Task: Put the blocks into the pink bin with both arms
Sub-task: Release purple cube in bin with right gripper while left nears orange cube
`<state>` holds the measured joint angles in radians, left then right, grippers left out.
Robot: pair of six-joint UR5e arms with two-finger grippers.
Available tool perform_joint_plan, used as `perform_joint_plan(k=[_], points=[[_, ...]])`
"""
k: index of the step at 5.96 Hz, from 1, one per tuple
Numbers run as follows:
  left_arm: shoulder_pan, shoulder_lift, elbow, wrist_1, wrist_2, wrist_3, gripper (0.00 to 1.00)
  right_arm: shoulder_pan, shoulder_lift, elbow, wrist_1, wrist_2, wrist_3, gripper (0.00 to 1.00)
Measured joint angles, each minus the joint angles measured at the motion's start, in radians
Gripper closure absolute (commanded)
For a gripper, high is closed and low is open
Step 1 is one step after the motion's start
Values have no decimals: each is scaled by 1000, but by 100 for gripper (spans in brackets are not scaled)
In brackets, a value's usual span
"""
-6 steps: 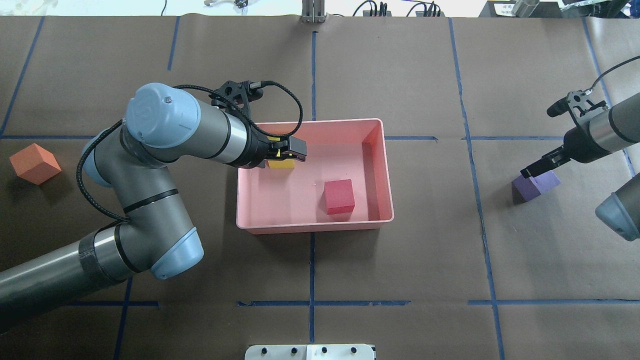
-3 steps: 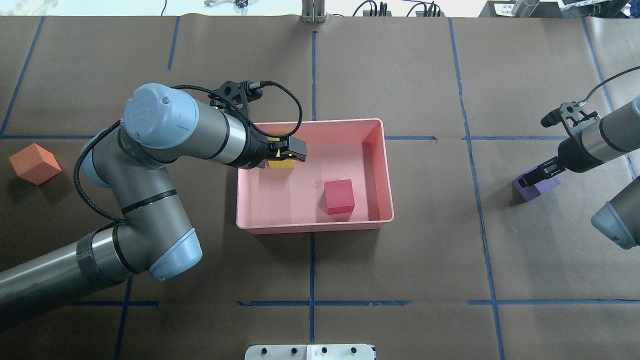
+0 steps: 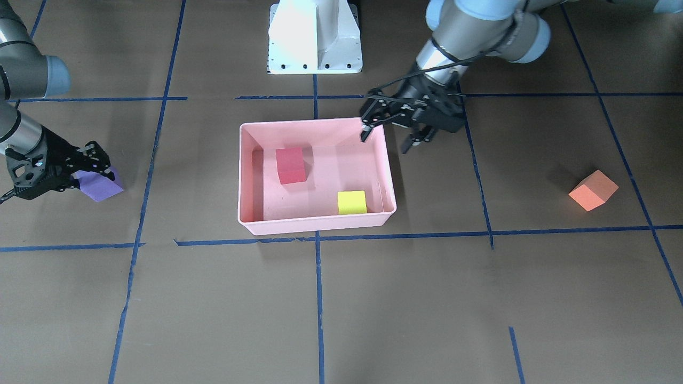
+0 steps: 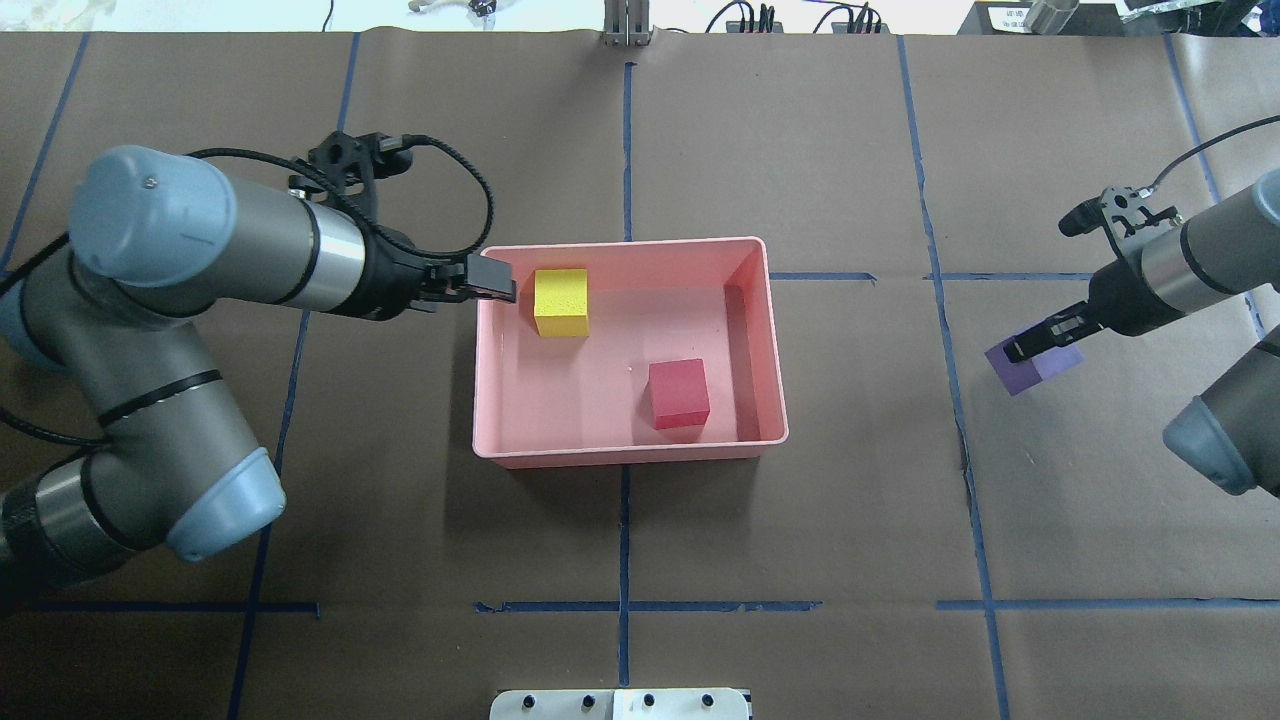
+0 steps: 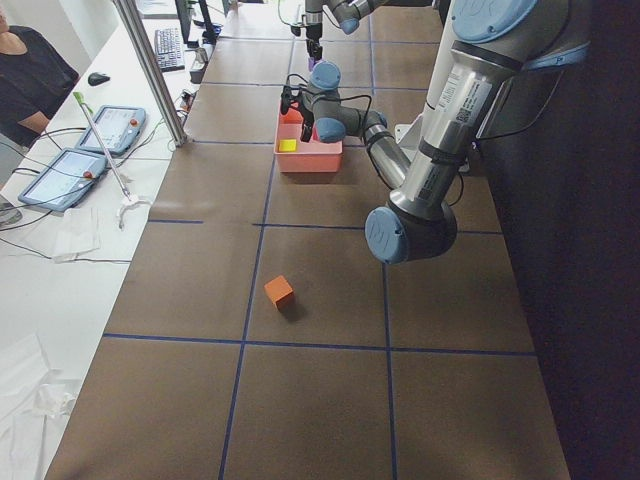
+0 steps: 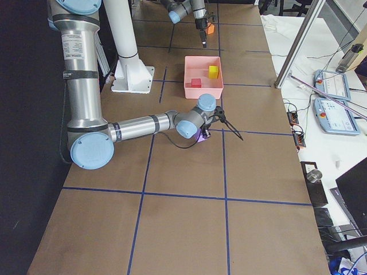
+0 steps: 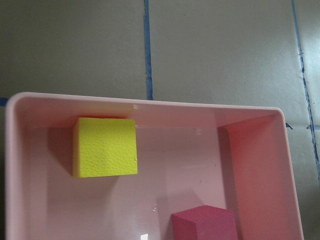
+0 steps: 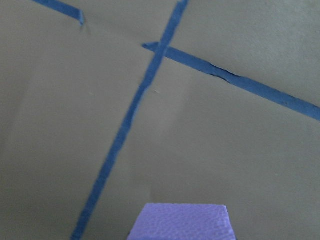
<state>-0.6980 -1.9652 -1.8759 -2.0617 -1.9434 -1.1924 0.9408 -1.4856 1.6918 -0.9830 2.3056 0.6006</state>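
Observation:
The pink bin (image 4: 770,340) sits mid-table and holds a yellow block (image 4: 560,302) in its far left corner and a red block (image 4: 679,393) nearer the middle. My left gripper (image 4: 490,285) hovers at the bin's left rim, open and with nothing in it, a short gap from the yellow block (image 3: 352,202). At the right, my right gripper (image 4: 1042,340) is shut on the purple block (image 4: 1030,368), which seems just off the paper. The orange block (image 3: 593,190) lies alone on the table, hidden behind my left arm in the overhead view.
A white pedestal (image 3: 315,37) stands behind the bin on the robot's side. Blue tape lines grid the brown paper. A person (image 5: 30,75) and tablets (image 5: 70,170) are at a side table beyond the work table's far edge.
My left gripper drew back left to the bin's rim. My right gripper closed on the purple block and shifted it a little left.

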Motion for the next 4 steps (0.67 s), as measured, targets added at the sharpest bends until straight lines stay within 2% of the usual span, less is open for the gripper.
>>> perform_joint_plan(k=[1, 3, 4], points=[[-65, 84, -6, -3, -60, 162, 0, -26, 69, 51, -22, 2, 158, 100], [-231, 224, 11, -5, -213, 484, 0, -130, 287, 99, -156, -38, 454, 98], [-305, 257, 47, -5, -271, 626, 0, -208, 377, 100, -208, -113, 556, 81]])
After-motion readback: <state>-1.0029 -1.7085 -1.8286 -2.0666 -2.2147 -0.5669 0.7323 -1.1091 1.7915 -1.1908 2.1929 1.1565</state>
